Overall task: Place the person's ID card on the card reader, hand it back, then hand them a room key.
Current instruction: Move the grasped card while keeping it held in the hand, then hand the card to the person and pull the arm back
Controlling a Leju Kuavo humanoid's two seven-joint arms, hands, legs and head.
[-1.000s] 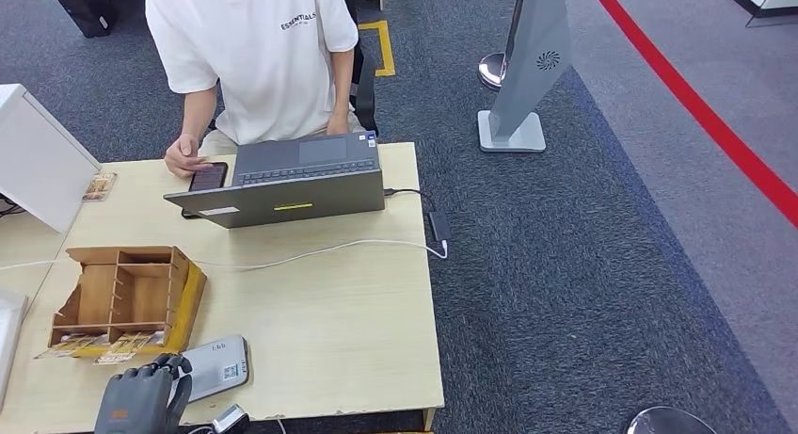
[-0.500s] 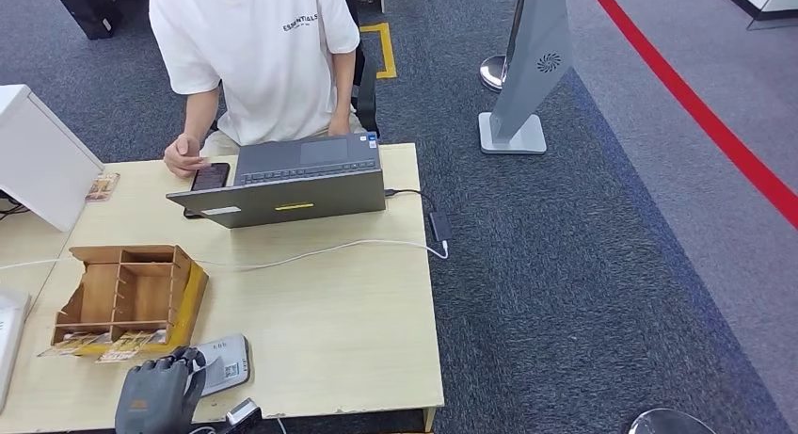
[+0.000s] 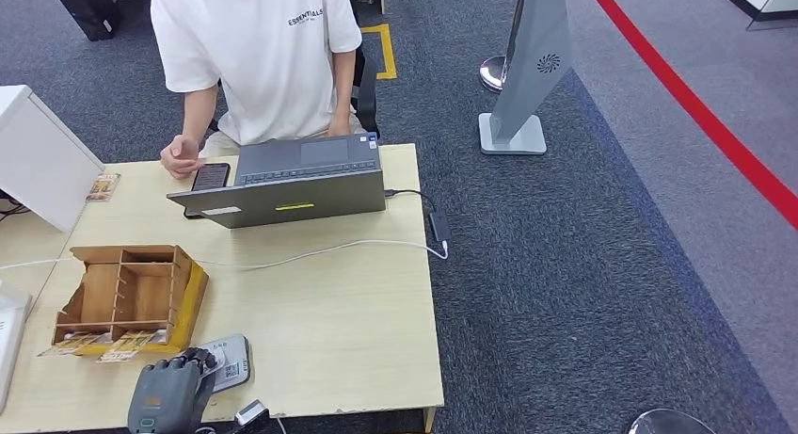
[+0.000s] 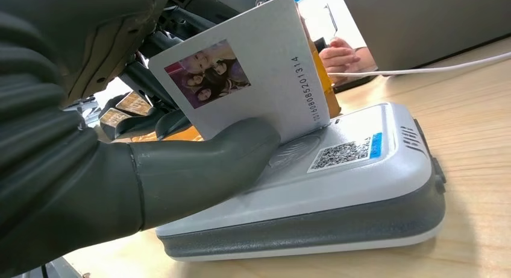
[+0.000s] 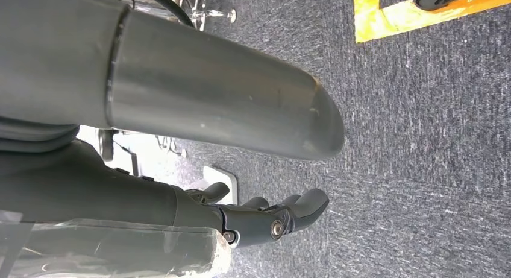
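Left hand (image 3: 171, 396) grips the ID card (image 4: 241, 79) between thumb and fingers, at the near-left corner of the bench (image 3: 329, 330). In the left wrist view the card stands tilted, nearly on edge, its lower edge touching or just above the top face of the card reader (image 4: 355, 169), beside the QR sticker (image 4: 340, 154). So the card is at the reader but not flat on it.

Key relation: the reader lies directly under the left hand, its flat face up; the card's plane is steep to that face. My read: the next move is to rotate the card down flat onto the reader, no translation needed.

Right hand (image 5: 265, 221) hangs beside the body over carpet, fingers loosely apart, holding nothing. The left hand is the only one near the task.

The person (image 3: 254, 57) sits at the far side behind a laptop (image 3: 292, 184), well apart from the reader, so the hand-back will be a long forward reach. Cardboard organiser (image 3: 127, 293) sits just beyond the reader.
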